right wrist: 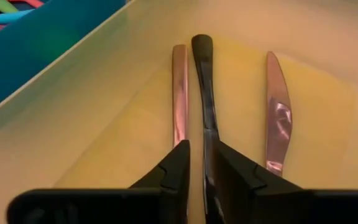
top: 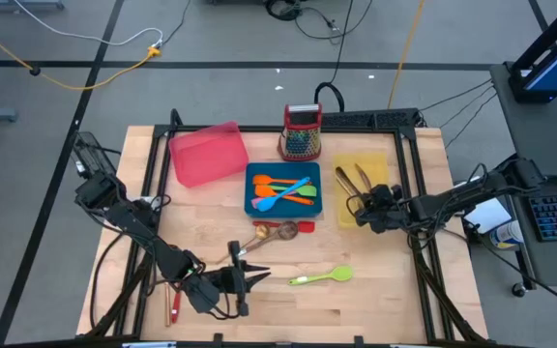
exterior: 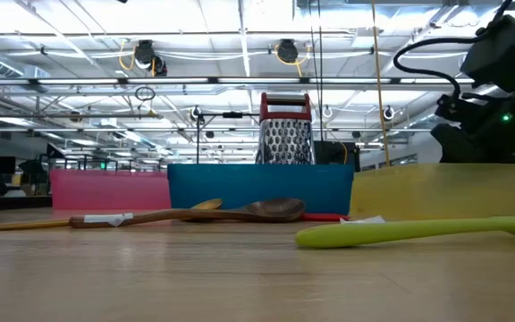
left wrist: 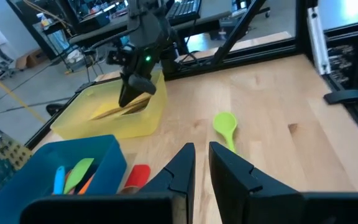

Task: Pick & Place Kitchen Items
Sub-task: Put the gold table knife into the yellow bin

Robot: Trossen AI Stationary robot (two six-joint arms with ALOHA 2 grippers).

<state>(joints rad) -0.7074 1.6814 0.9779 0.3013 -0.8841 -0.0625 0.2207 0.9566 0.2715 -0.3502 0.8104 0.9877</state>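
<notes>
My right gripper (right wrist: 204, 163) reaches down into the yellow tray (top: 383, 160), slightly open over a dark slim piece of cutlery (right wrist: 205, 93). Two copper-toned pieces (right wrist: 179, 93) (right wrist: 277, 118) lie flat on the tray floor on either side of it. My left gripper (left wrist: 202, 163) is slightly open and empty above the table's near left part, also seen in the high view (top: 251, 276). A green spoon (top: 322, 276) lies on the table to its right. A wooden spoon and a copper spoon (top: 271, 233) lie near the blue tray (top: 251, 205), which holds orange, blue and green silicone utensils (top: 288, 190). My right gripper has its two fingers apart over the dark cutlery piece, partway along its length (right wrist: 207, 140). The fingers slant down into the tray from the table's right and run roughly along the piece. Its far end (right wrist: 201, 45) is down at the tray floor.
A pink tray (top: 206, 153) sits at the far left and a red-topped grater (top: 301, 130) stands behind the blue tray. A red utensil (top: 305, 226) lies beside the blue tray. A red-orange slim item (top: 174, 305) lies near the table's front left.
</notes>
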